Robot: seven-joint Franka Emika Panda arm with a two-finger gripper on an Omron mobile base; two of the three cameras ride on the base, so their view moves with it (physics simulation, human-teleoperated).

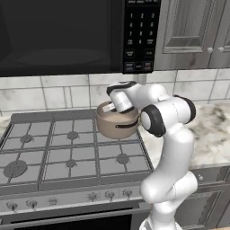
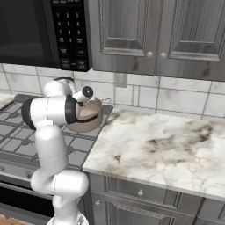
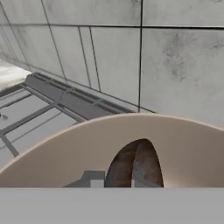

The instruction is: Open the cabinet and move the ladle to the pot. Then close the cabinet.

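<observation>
On stove (image 1: pixel 27 152) | pot (image 1: pixel 117 126) upright, handle toward camera | pincer clenched

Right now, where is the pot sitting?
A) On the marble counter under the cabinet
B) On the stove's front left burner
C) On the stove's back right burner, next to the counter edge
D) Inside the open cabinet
C: the pot stands on the rear right grate of the stove, just left of the marble counter, with both doors of the cabinet shut.
</observation>
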